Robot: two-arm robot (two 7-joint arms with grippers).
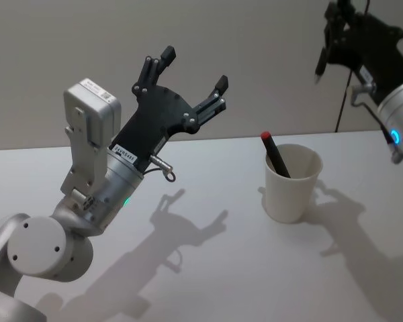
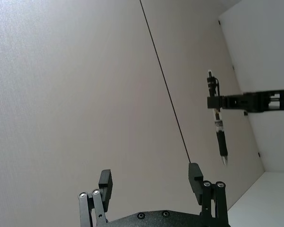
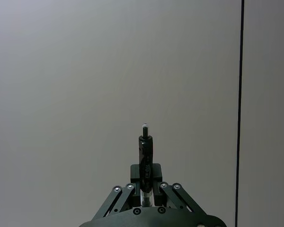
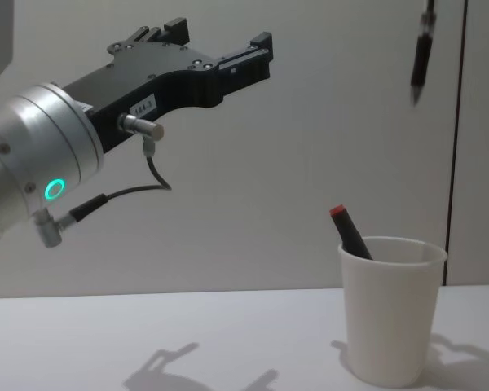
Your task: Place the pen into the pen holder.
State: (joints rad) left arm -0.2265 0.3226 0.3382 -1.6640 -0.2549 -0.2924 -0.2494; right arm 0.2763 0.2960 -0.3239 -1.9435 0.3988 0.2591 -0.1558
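Two pens rn: one black pen (image 1: 320, 66) clamped in right tool (image 1: 329, 41) up high above the cup, one red-capped marker (image 1: 275, 154) already inside pen holder (image 1: 292, 182) on tabletop (image 1: 208, 268). Left tool (image 1: 191, 74) spread wide, holding nothing.

I see the pen (image 1: 322, 62), black with a pale tip, hanging nearly upright and tip-down, high above the counter (image 1: 208, 268) at the far right, pinched in the right claw (image 1: 330, 30). The pen holder (image 1: 293, 182), a plain white tapered paper cup, stands upright on the counter's right side, below the pen. A dark, red-capped marker (image 1: 275, 153) leans inside it.
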